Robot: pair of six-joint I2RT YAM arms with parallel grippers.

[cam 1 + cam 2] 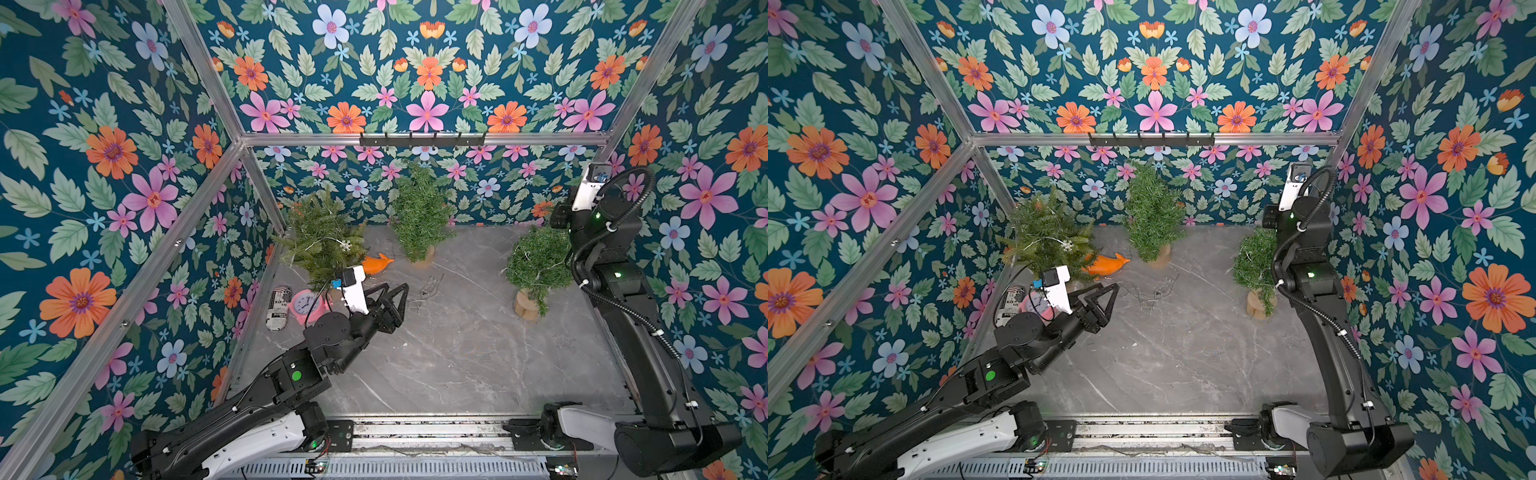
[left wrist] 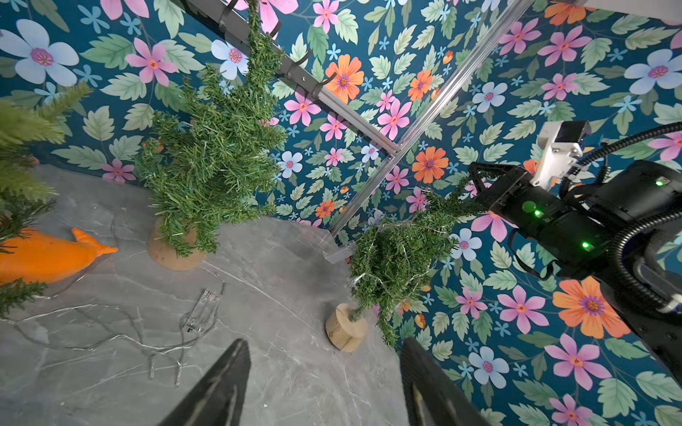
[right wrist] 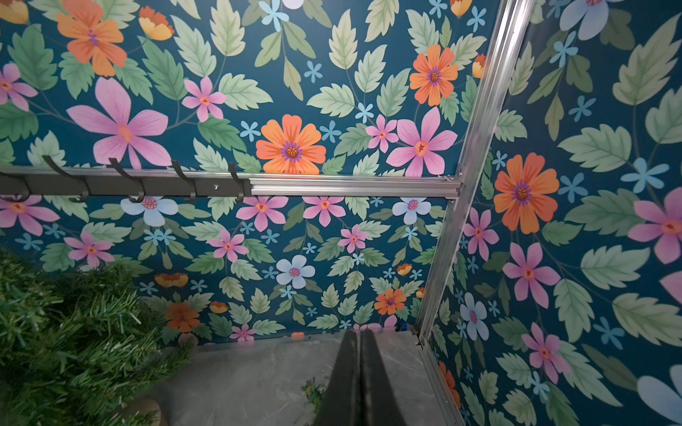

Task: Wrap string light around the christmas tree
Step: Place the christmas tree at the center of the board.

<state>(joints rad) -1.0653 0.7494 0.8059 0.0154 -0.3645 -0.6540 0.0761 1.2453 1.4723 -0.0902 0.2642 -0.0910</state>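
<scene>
The left tool (image 1: pixel 398 286) hangs high over the grey tabletop (image 1: pixel 457 353), near the middle of a top view. Its two fingers are spread wide with nothing between them. Just ahead of it, in the lower left of the left wrist view, lies the loose part of the string light (image 2: pixel 110 333). It is a thin silver wire in slack loops, with its clear battery box (image 2: pixel 203 306) flat on the tabletop. The right tool (image 2: pixel 474 186) is pressed together at the top of the right christmas tree (image 2: pixel 398 258), at the right side of both top views. This tree leans toward it on its wooden stump (image 2: pixel 345 328) and already carries some turns of wire. Whether the tool pinches a twig or a wire there, I cannot tell. I judge that the next step is to pick up the loose wire, and here is the first danger. The wire is very thin and lies flat, so the fingers may close on the bare tabletop only, or take one loop and leave the rest tangled. A pull may also drag the battery box, or catch the wire on the orange toy dolphin (image 2: pixel 44 254) or on the left tree (image 1: pixel 320 245), which are both near. The trees look light, so a tight wire could tip one over, above all the leaning one.
</scene>
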